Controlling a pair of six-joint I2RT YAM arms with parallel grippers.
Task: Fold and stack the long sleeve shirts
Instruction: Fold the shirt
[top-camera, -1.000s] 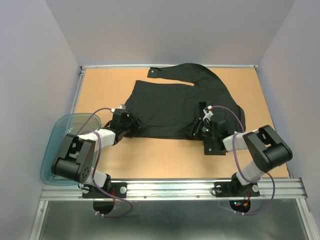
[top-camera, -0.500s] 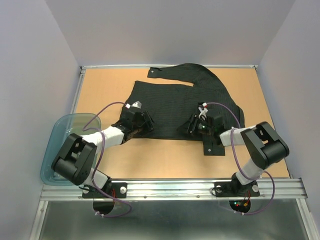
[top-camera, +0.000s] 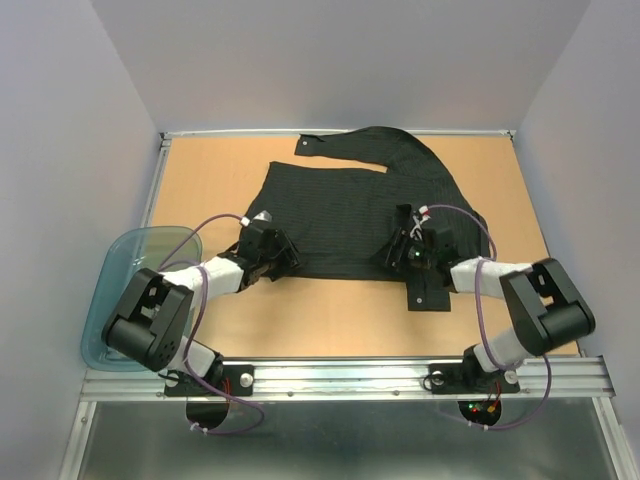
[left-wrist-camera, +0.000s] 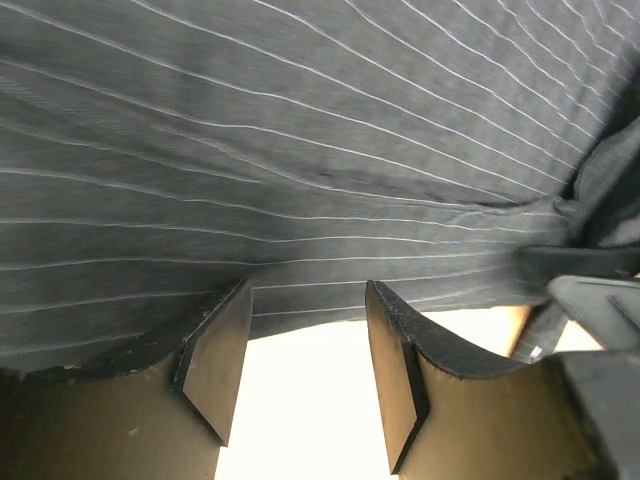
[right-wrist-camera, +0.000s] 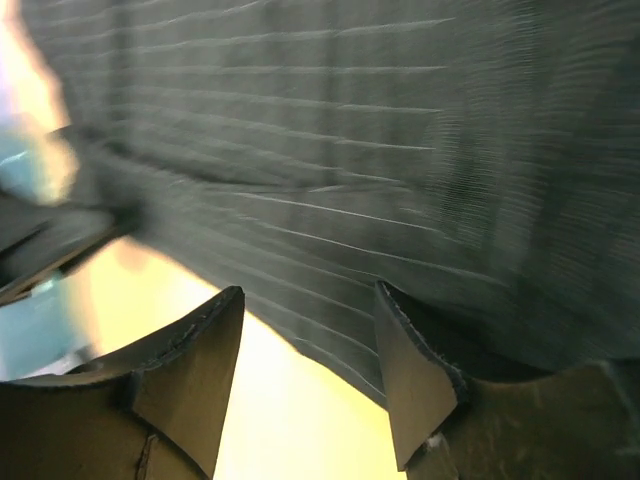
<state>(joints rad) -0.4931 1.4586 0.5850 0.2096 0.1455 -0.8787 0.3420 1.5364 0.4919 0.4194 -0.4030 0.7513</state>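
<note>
The long sleeve shirt (top-camera: 350, 205), black with thin pinstripes, lies spread across the middle of the table. One sleeve (top-camera: 335, 146) runs along the far edge, and a cuff (top-camera: 428, 291) lies at the near right. My left gripper (top-camera: 272, 256) sits low at the shirt's near left hem. In the left wrist view the left gripper (left-wrist-camera: 305, 345) is open, with the hem (left-wrist-camera: 300, 260) just beyond its tips and only bare table between them. My right gripper (top-camera: 404, 252) is at the near right hem. In the right wrist view the right gripper (right-wrist-camera: 305, 350) is open, and the hem edge (right-wrist-camera: 330, 330) slants across the gap.
A translucent blue-grey tub (top-camera: 112, 290) hangs over the table's left edge beside the left arm. The metal rail (top-camera: 340, 375) with both arm bases runs along the near side. Grey walls close in the far and side edges.
The left gripper pushed in over the shirt's left hem, then drew back slightly toward its edge. The right gripper shifted a little along the near right hem. The shirt has hardly moved.
</note>
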